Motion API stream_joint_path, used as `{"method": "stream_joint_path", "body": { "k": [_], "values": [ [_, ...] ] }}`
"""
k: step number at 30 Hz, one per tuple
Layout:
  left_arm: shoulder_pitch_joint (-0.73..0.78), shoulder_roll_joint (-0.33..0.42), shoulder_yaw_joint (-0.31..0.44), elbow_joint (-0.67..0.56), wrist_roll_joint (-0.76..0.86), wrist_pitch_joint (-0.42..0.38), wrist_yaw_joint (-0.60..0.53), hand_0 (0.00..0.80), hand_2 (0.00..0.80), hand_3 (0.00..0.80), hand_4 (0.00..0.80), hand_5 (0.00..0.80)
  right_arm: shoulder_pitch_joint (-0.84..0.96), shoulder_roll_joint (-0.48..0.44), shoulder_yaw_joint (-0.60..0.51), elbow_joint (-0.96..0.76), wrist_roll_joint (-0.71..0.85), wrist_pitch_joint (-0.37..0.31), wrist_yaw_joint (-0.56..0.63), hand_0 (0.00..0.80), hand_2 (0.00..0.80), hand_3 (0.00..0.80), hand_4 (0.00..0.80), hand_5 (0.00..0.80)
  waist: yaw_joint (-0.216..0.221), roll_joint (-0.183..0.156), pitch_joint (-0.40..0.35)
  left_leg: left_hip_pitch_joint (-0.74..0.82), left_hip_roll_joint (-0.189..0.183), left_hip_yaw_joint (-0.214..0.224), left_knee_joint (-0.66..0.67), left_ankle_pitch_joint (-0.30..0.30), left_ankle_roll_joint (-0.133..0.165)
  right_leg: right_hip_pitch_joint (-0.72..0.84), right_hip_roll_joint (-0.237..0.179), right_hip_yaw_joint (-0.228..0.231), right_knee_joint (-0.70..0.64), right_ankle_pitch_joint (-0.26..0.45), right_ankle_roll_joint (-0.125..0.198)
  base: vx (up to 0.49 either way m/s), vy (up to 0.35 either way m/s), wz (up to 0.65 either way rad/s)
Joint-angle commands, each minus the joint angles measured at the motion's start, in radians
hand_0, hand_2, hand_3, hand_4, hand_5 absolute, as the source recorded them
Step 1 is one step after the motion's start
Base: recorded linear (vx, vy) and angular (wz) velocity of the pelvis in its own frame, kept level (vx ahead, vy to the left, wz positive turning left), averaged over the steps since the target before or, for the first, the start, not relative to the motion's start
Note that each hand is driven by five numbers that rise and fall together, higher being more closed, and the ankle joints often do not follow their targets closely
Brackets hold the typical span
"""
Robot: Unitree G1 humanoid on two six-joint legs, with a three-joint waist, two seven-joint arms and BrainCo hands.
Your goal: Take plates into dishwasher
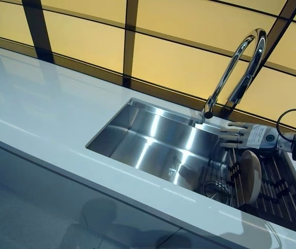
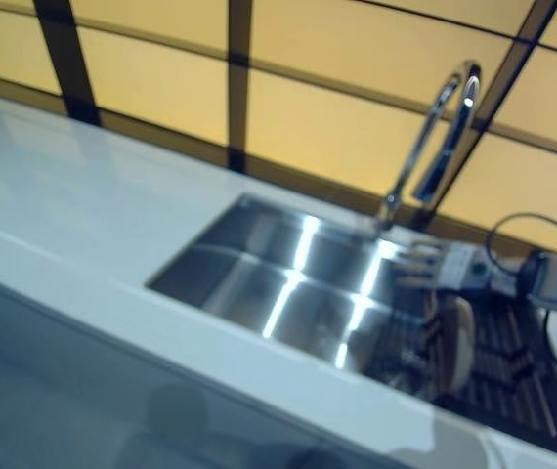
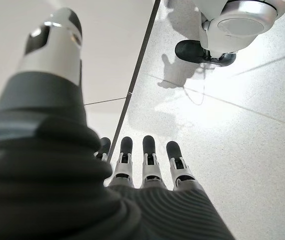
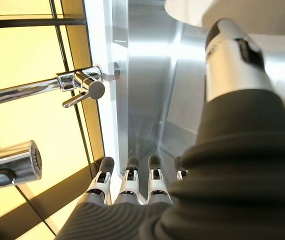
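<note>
A pale round plate [image 1: 250, 176] stands on edge in a dark rack [image 1: 285, 194] at the right end of the steel sink [image 1: 153, 140]. My right hand [image 1: 241, 136] hovers just above and behind the plate, fingers straight and open, not touching it. In the right wrist view the fingers [image 4: 132, 182] point into the sink and the plate's white rim [image 4: 192, 12] shows beside the thumb. My left hand [image 3: 147, 162] shows only in the left wrist view, hanging open over the floor and holding nothing.
A tall chrome faucet [image 1: 239, 67] arches over the sink's back edge, close to my right hand. A white countertop [image 1: 44, 114] runs left of the sink. Yellow panels with dark frames [image 1: 85, 36] form the back wall.
</note>
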Motion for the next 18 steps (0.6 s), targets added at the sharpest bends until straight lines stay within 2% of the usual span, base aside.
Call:
{"method": "stream_joint_path", "body": {
  "k": [1,11,18],
  "values": [
    [-0.027,0.047,-0.008,-0.025,0.005,-0.039,0.003,0.000,0.000,0.000,0.000,0.000,-0.057,-0.073,0.077,-0.027,0.101,0.020,0.061,0.000,0.000,0.000,0.000,0.000,0.023,-0.012,-0.031,-0.030,0.048,0.039,0.044,-0.017,-0.032,0.011,0.011,-0.024,0.095,-0.080,0.023,0.000,0.000,0.00],
    [-0.032,0.058,0.007,-0.027,0.002,-0.040,0.012,0.000,0.000,0.000,0.000,0.000,-0.089,-0.086,0.135,-0.036,0.129,0.002,0.126,0.000,0.000,0.000,0.000,0.000,0.025,-0.027,-0.027,-0.034,0.049,0.042,0.040,-0.012,-0.033,0.005,0.015,-0.021,0.095,-0.077,0.022,0.000,0.000,0.00],
    [-0.025,0.057,0.020,-0.026,0.004,-0.046,0.011,0.000,0.000,0.000,0.000,0.000,-0.048,-0.098,0.123,-0.047,0.134,-0.012,0.109,0.000,0.000,0.000,0.000,0.000,0.021,-0.028,-0.030,-0.035,0.049,0.042,0.034,-0.009,-0.032,0.003,0.016,-0.020,0.095,-0.078,0.023,0.000,0.000,0.00]
  ]
}}
